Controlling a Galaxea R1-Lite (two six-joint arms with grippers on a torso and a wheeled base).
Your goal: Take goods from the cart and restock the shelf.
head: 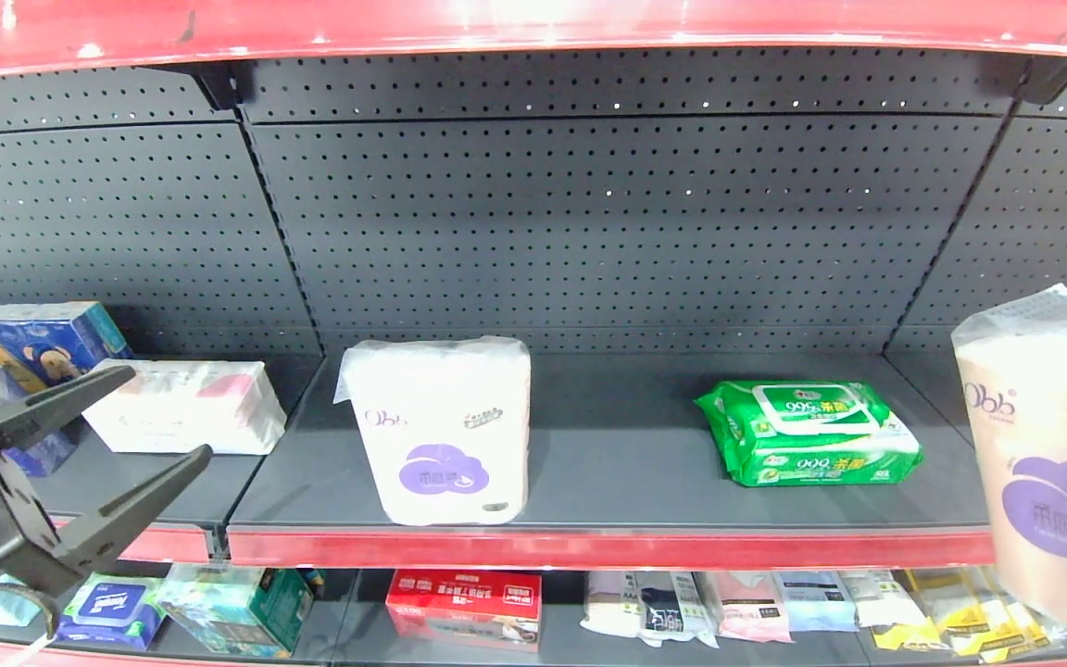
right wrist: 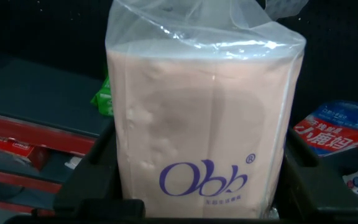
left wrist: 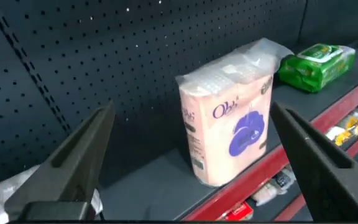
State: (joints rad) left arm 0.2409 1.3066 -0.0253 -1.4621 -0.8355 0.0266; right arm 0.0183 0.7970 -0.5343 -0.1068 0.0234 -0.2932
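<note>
Shelf (head: pixel 617 463) is faced square-on from the head view, from slightly above, at mid range. Left wrist view is aimed obliquely along the shelf, between the fingers of the left hand (left wrist: pixel 192 112), closer in. White roll pack (left wrist: pixel 229 134) and green wipes pack (left wrist: pixel 316 62) are shared with the head view. Right wrist view is set hard against the held roll pack (right wrist: pixel 204 124); the green wipes pack is glimpsed behind it.

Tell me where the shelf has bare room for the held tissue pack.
Widest bare patch: between the standing tissue pack and the green wipes pack. Narrower strip right of the wipes. The left bay, with a white pack and blue boxes, is crowded.
</note>
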